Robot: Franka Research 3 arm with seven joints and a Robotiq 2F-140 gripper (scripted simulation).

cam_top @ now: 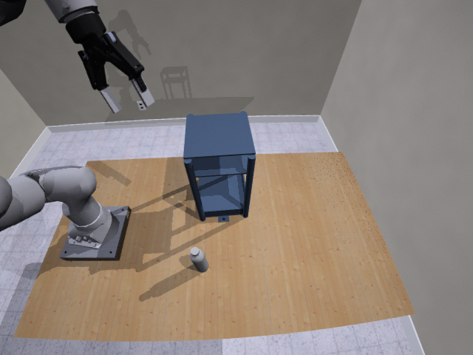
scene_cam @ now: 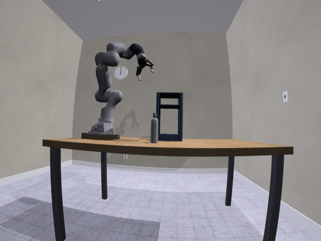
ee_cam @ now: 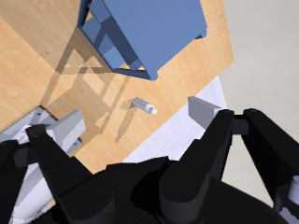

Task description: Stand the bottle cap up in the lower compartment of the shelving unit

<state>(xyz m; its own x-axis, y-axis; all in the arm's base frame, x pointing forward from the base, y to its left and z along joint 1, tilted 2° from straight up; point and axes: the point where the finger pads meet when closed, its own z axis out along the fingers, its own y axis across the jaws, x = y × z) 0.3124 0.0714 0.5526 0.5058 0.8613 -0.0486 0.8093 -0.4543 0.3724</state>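
Observation:
The grey bottle [cam_top: 199, 259] stands upright, cap up, on the wooden table in front of the blue shelving unit [cam_top: 219, 165]. It also shows in the side view [scene_cam: 154, 128] and, small, in the wrist view [ee_cam: 144, 105]. The shelving unit [scene_cam: 169, 116] has open sides, and its lower compartment [cam_top: 221, 196] is empty. My gripper [cam_top: 128, 100] is open and empty, high in the air above the table, well above and to the left of the unit. In the side view the gripper [scene_cam: 145, 72] hangs higher than the unit's top. In the wrist view its fingers frame the bottle far below.
The robot base plate [cam_top: 97, 234] is fixed at the table's left side. The unit [ee_cam: 140, 35] stands near the table's middle. The table's front edge [cam_top: 213, 338] and right edge are far from the bottle.

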